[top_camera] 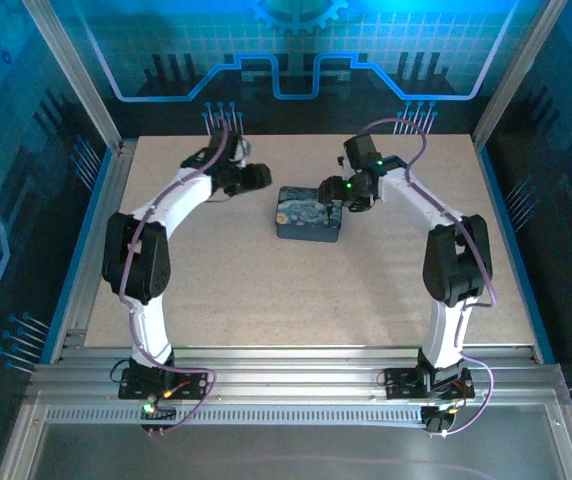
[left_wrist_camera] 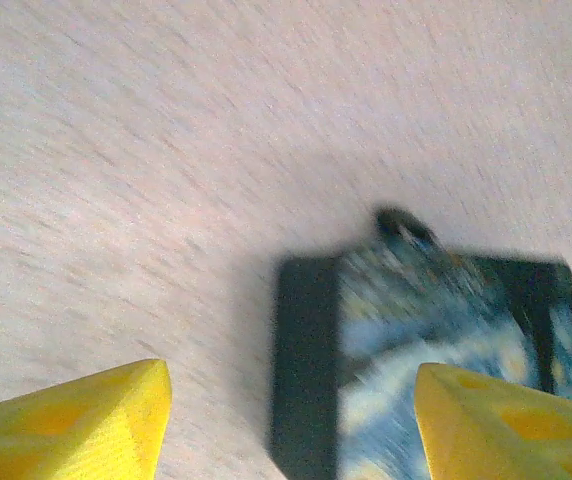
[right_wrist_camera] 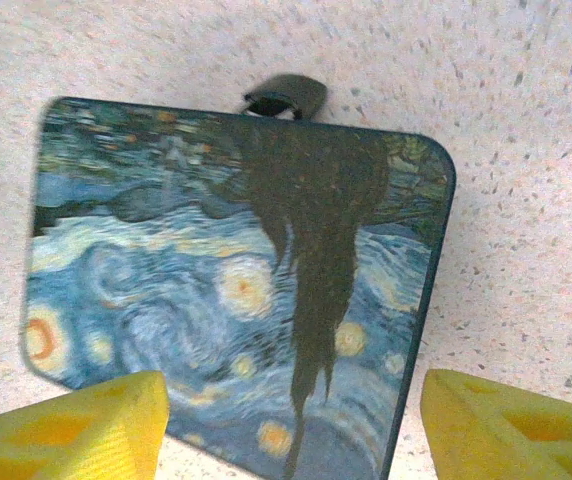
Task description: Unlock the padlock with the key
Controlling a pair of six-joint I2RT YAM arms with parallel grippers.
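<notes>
Padlock [right_wrist_camera: 284, 97] sits ahead of the right end effector [right_wrist_camera: 293, 405], at the box's [right_wrist_camera: 146, 270] far edge; both it and the left end effector [left_wrist_camera: 291, 390] gape, empty. Reaching low could shove box and padlock aside.

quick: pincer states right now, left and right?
Left pincer: open, empty.
Right pincer: open, empty.

The box [top_camera: 301, 220] stood alone in the middle of the desk [top_camera: 216, 290], with bare surface open in front and to both sides. The right claw [top_camera: 340, 203] hung over its right end. The left claw [top_camera: 264, 178] sat near its far left corner, narrowing the way in there.
</notes>
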